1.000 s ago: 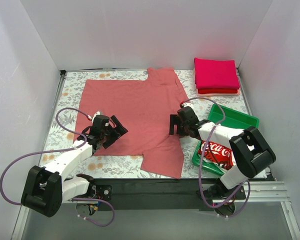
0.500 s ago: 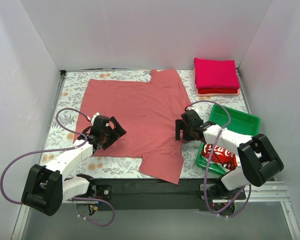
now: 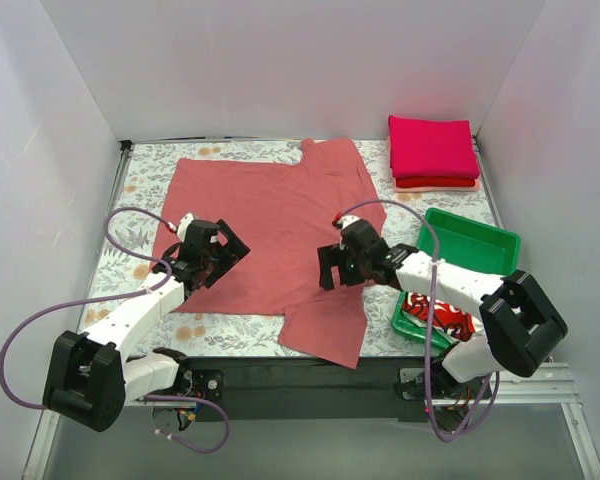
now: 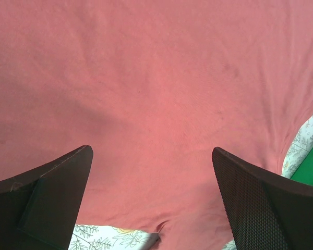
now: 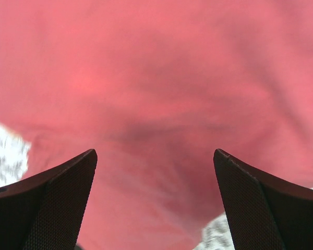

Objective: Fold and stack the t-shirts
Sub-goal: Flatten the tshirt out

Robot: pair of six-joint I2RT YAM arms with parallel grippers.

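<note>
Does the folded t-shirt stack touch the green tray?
Apart. Top view shows floral covering between the folded stack and the green tray.

You see plain white walls (image 3: 280,70) behind and on both sides of the flowery table (image 3: 140,175).

we see the salmon t-shirt (image 3: 265,215) lying flat across the middle, passable above, floral covering (image 3: 145,163) bare along the left edge, green tray (image 3: 480,232) walling our right, folded stack (image 3: 433,148) filling the far-right corner, white walls (image 3: 280,70) close around
</note>
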